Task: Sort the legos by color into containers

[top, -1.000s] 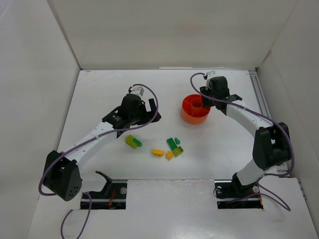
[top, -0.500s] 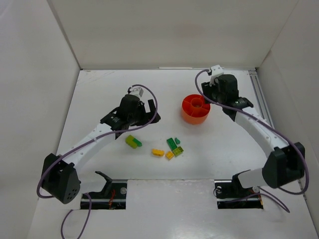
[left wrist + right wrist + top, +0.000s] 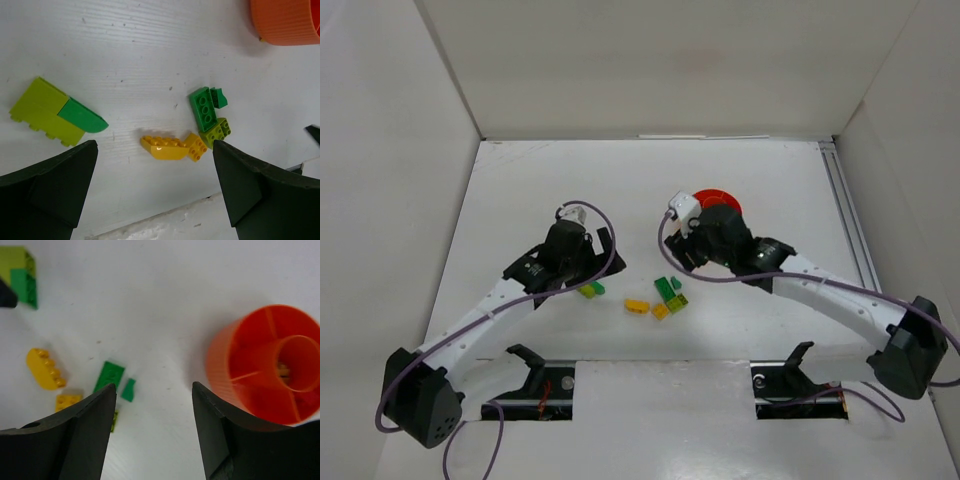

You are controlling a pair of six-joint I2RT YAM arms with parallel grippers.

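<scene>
First, from overhead: both arms reach in over the white surface [image 3: 510, 190]. The left claw [image 3: 600, 262] hangs above a lime-and-green pair [image 3: 591, 290] of bricks and partly covers it. The right claw [image 3: 686, 252] sits between the orange dish [image 3: 718, 194], mostly hidden behind its wrist, and the loose legos [image 3: 667, 290] clustered toward the near edge. Left wrist view: jaws spread very wide with nothing between them, fingers [image 3: 50, 190] framing the pile. Here the lime-and-green pair lies off to one side, apart from the rest. A yellow curved brick [image 3: 162, 148] lies just beside a small yellow brick [image 3: 197, 148]. Next to those, a lime square brick [image 3: 219, 131] looks to touch a green plate [image 3: 203, 107], with a small dark-green piece [image 3: 218, 97] just beside the plate. The dish wall shows at a frame corner, well apart from the pile. Right wrist view: jaws partway apart and empty, bare surface between them. The dish lies to one side, its compartments ringed around a central cup. Something yellowish sits in that cup, too blurred to name. The loose pieces lie on the other side. Judgement: sorting is partway, with greens, limes and yellows not yet binned, and the step in hand is picking the next brick. That calls for choosing one piece, squaring the jaws across its short sides, and descending cleanly. Close neighbours may get dragged along, and two claws near one pile risk crowding.
</scene>
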